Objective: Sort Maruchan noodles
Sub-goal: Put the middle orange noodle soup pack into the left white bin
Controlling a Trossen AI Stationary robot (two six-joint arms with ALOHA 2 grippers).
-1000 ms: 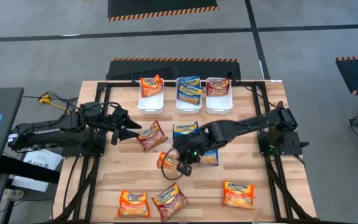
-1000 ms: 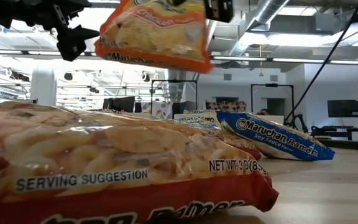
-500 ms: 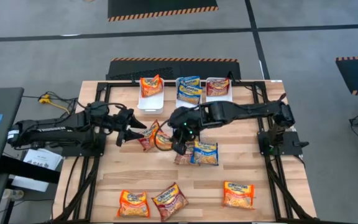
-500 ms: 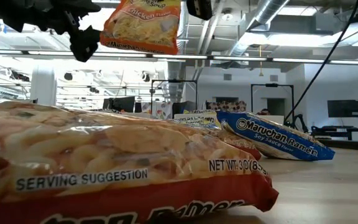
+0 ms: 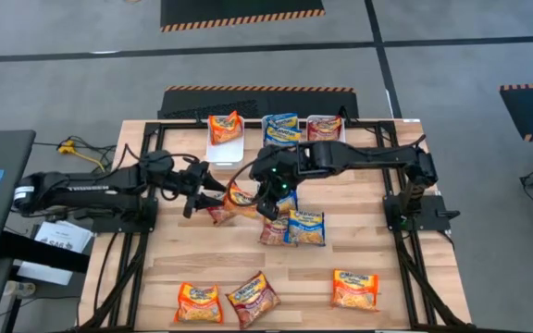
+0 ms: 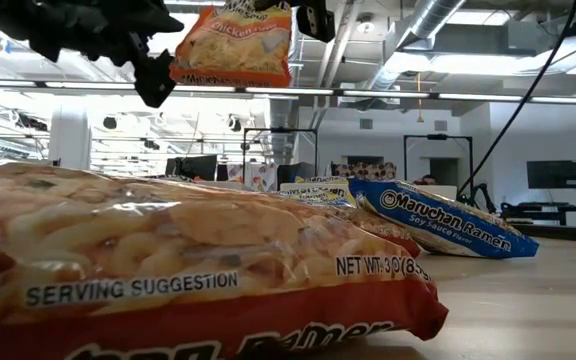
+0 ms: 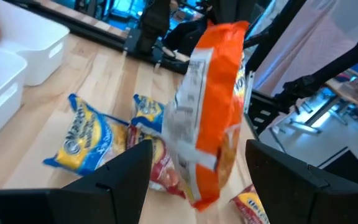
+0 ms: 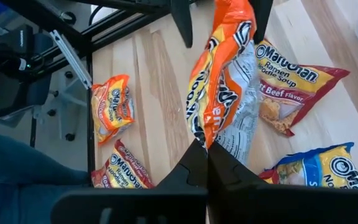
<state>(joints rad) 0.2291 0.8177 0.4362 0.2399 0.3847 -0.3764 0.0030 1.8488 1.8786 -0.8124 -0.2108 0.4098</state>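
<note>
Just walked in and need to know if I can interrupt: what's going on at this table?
The robot is sorting ramen packets into three white bins at the far edge. The right gripper is shut on an orange packet, holding it in the air over the table's middle. The left gripper is open, its fingers on either side of that packet, which looks like a handover. Other packets lie on the table, unsorted.
</note>
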